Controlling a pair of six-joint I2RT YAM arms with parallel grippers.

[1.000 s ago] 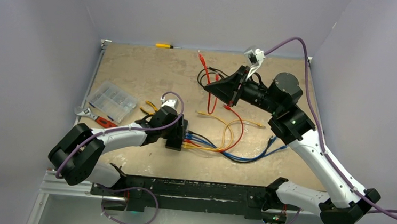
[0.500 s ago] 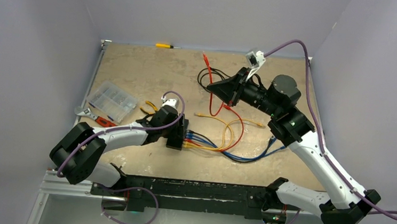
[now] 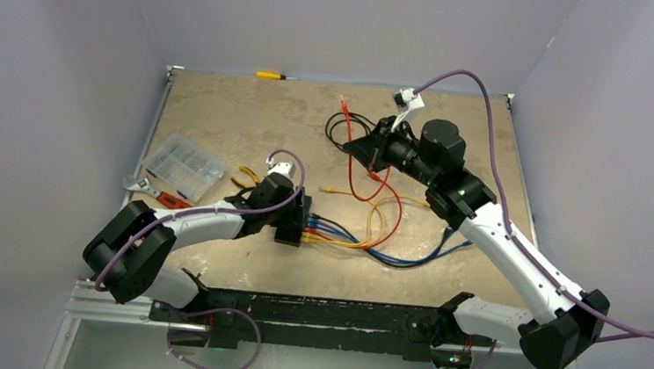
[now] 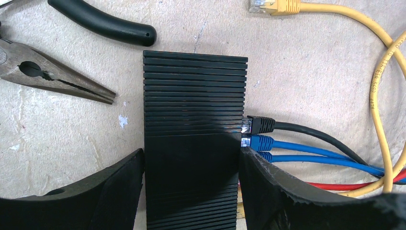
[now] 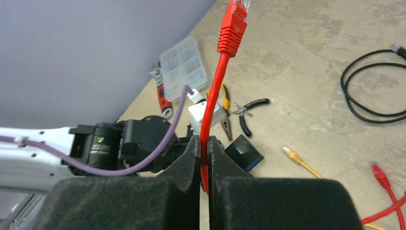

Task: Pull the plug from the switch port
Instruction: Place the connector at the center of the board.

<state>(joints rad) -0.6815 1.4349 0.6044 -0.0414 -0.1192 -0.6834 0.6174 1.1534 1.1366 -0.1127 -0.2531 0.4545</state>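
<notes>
The switch (image 4: 194,96), a ribbed black box, lies on the table under my left wrist (image 3: 291,220). My left gripper (image 4: 191,158) is shut on it, one finger on each long side. A black plug (image 4: 261,124) and blue plugs (image 4: 258,142) sit in its right face; red and yellow cables run out beneath the right finger. My right gripper (image 5: 204,141) is shut on a red cable (image 5: 213,96). Its red plug (image 5: 234,19) is free and sticks up above the fingers. In the top view this gripper (image 3: 351,142) hangs over the far middle of the table.
Pliers (image 4: 52,79) lie left of the switch. A clear compartment box (image 3: 185,166) and hand tools (image 3: 151,190) sit at the left edge. A yellow screwdriver (image 3: 272,75) lies at the back. A black cable coil (image 3: 339,125) and a loose yellow plug (image 4: 273,5) lie nearby.
My right arm has come down a little and turned its wrist, carrying the red cable with its plug end. My left gripper and the switch have not moved.
</notes>
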